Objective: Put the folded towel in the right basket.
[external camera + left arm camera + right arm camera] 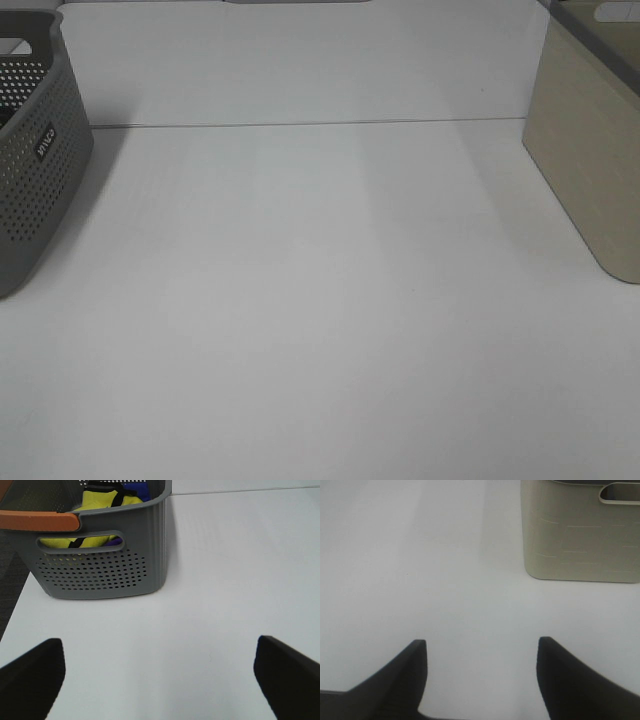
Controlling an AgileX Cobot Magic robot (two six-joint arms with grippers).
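Note:
The right basket (585,150) is beige with solid walls; it stands at the table's right edge and also shows in the right wrist view (580,535). No folded towel lies on the table. Yellow cloth (102,500) with black straps and a bit of blue cloth (142,490) lie inside the grey perforated left basket (100,575); I cannot tell whether either is the towel. My left gripper (159,645) is open and empty over bare table in front of the grey basket. My right gripper (482,642) is open and empty, short of the beige basket. Neither gripper shows in the exterior high view.
The grey basket (40,170) stands at the table's left edge and has an orange handle (35,520) on its rim. A seam line (300,124) runs across the white table at the back.

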